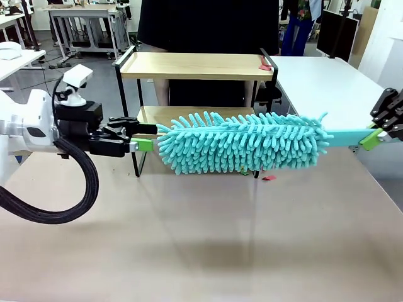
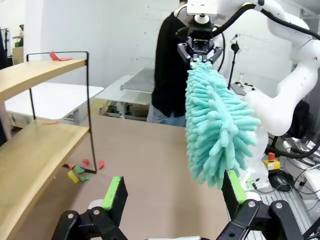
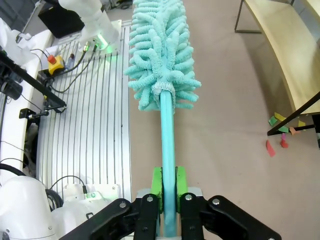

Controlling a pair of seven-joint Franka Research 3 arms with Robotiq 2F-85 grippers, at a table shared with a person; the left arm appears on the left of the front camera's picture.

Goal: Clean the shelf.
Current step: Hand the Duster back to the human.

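The right pincer [image 3: 169, 192] clenches the duster [image 3: 167, 145] handle; its wrist view reveals scraps [image 3: 280, 132] under the shelf [image 3: 285, 55]; left pincer [image 2: 172, 192] gapes.

The teal duster [image 1: 242, 143] stretches across the front of the shelf [image 1: 196, 66], blocking most of the way to its lower board, while the top board stays reachable from above except for a red scrap [image 1: 265, 63] near its right end. Before the duster, the brown tabletop [image 1: 201, 245] lies bare, with coloured scraps [image 3: 280, 132] only by the shelf's right foot.
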